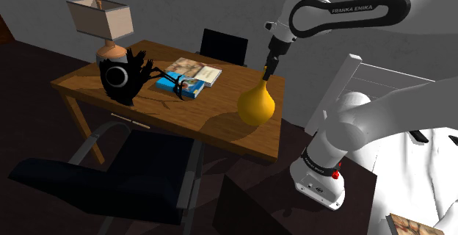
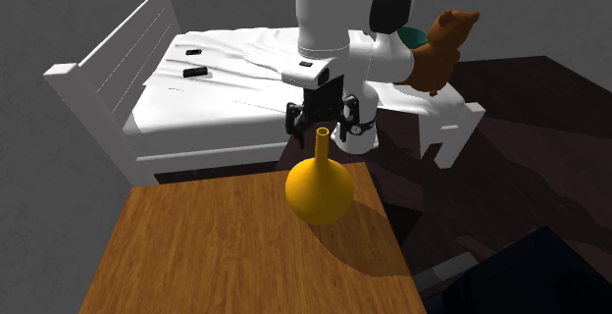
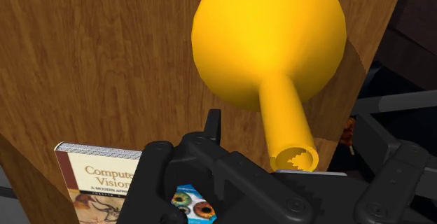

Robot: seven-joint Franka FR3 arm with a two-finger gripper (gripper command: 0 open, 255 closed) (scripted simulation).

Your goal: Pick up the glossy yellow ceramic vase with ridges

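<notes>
A yellow vase [image 1: 256, 105] with a round belly and a narrow neck stands upright on the wooden desk [image 1: 209, 120], near the end closest to the robot's stand. Its surface looks smooth. My black gripper [image 1: 269, 70] hangs straight above it, open. In the second exterior view the gripper [image 2: 323, 129] has one finger on each side of the top of the vase [image 2: 319, 192], with a gap on both sides. In the wrist view the vase's mouth [image 3: 294, 159] lies close to the hand, between the spread fingers [image 3: 213, 123].
Further along the desk lie a stack of books [image 1: 192, 70], a blue book [image 1: 181, 87], a black spiky object [image 1: 122, 76] and a lamp [image 1: 103, 22]. A black chair [image 1: 110, 175] stands at the desk's front. A white bed [image 2: 226, 67] with a teddy bear [image 2: 443, 47] is behind the arm.
</notes>
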